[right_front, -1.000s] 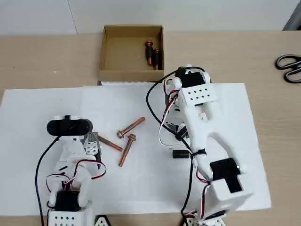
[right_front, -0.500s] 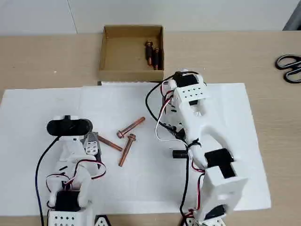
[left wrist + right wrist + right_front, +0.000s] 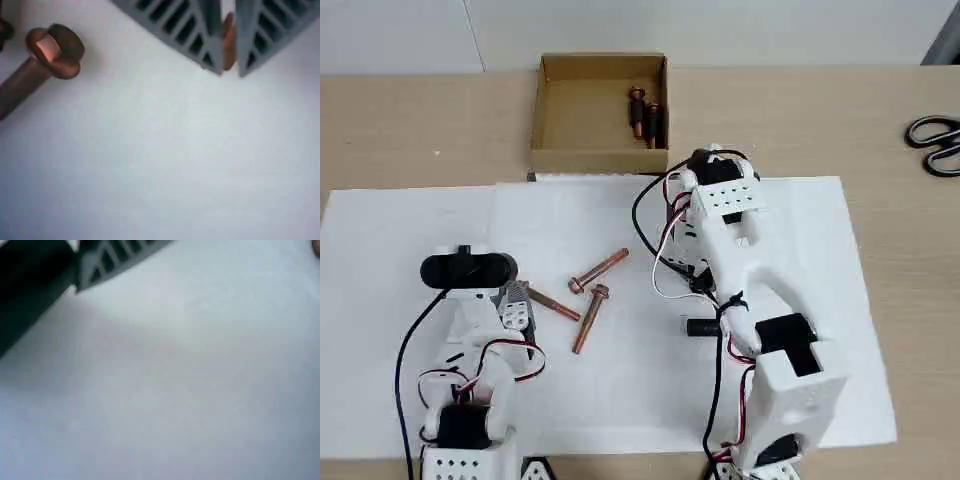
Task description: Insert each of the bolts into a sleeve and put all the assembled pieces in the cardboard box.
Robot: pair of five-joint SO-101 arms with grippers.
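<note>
Paper (image 3: 410,230) carries one sleeve (image 3: 696,326) half-hidden by right arm (image 3: 740,260).

Two bolts (image 3: 598,270) loose on the one white paper sheet (image 3: 400,230), count them, two! Two assembled pieces (image 3: 637,108) sitting in the single cardboard box (image 3: 600,158), one black sleeve (image 3: 703,326) lying out, and one pair of scissors (image 3: 935,143).

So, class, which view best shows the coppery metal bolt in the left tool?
The high view: the coppery metal bolt shows along its length, sticking out of the left tool over the white paper. The left wrist view gives a sliver of it between grey fingers. The right wrist view faces the paper.
</note>
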